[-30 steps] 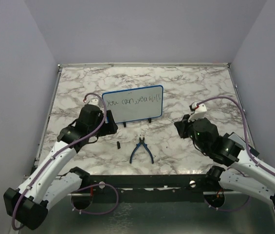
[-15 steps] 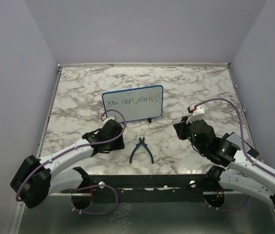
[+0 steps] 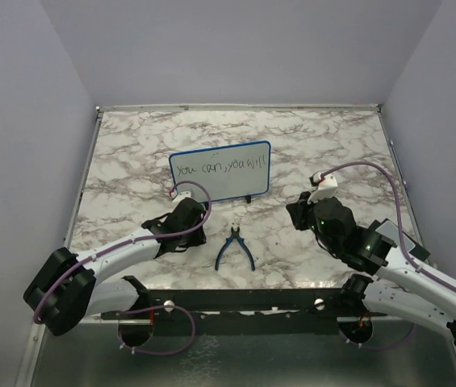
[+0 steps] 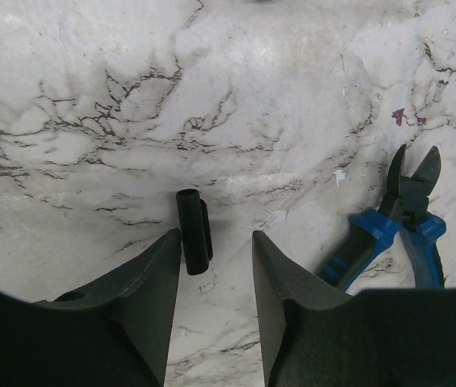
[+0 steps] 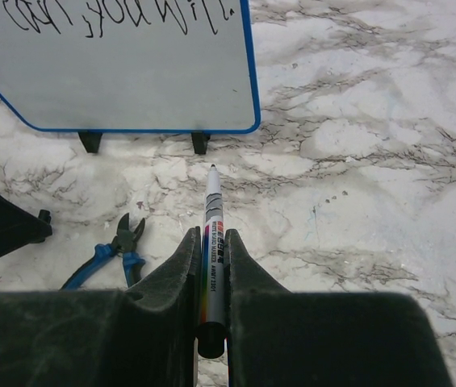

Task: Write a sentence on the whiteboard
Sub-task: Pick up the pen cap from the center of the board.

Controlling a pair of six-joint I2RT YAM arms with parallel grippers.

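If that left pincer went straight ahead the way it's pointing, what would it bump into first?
Most likely the small black cap. It lies on the tabletop right at the open left pincer's tips, nearer one finger, though the depth is hard to judge. The blue pliers lie off to the side, out of that line.

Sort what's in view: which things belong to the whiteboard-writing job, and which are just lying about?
Job: whiteboard; its sentence; marker; black cap on the table, likely the marker's.
Lying about: blue-handled pliers.
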